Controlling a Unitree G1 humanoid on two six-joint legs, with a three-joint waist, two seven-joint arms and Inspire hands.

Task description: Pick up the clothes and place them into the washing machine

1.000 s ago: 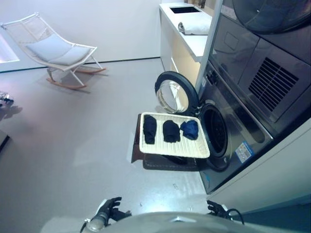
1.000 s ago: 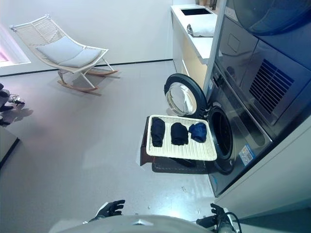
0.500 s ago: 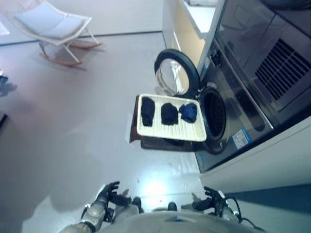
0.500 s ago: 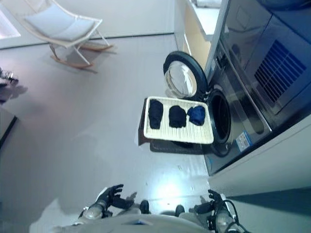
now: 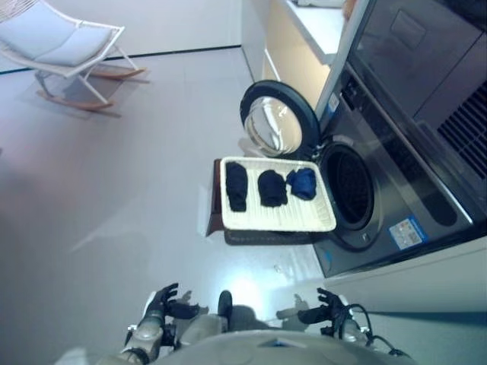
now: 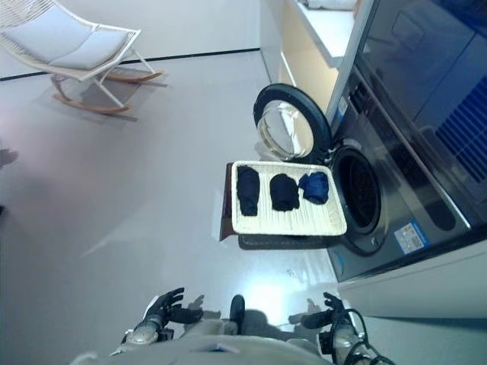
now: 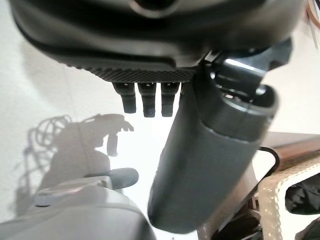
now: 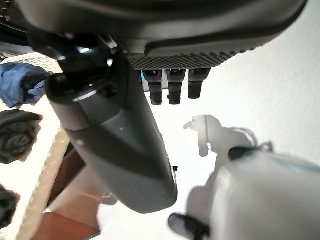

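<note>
Hanging low at the near edge, well short of the laundry, the left hand (image 5: 165, 303) has its fingers spread loose and empty, and its wrist view shows the fingers (image 7: 145, 102) straight, with nothing between them and the thumb. Far off on the pale floor (image 5: 114, 190) behind it sits a white rocking chair (image 5: 57, 49) with a grey cushion. Moving across to the middle, a white slatted tray (image 5: 278, 218) rests on a dark brown stand (image 5: 215, 207), and on it lie the clothes in a row: a long black bundle (image 5: 236, 185), then a rounder black bundle (image 5: 272, 188) just beside it, then a blue bundle (image 5: 302, 182) nearest the machine. Behind the tray the round door (image 5: 278, 122) stands swung wide. Just right of the tray is the washing machine (image 5: 396, 190), its dark drum opening (image 5: 348, 186) facing the tray's edge. Beyond it, a white counter (image 5: 319, 34) runs along the wall. Down at the near right, the right hand (image 5: 326, 309) is also relaxed and holding nothing, well apart from the tray, its fingers (image 8: 172, 90) straight in its own wrist view.
</note>
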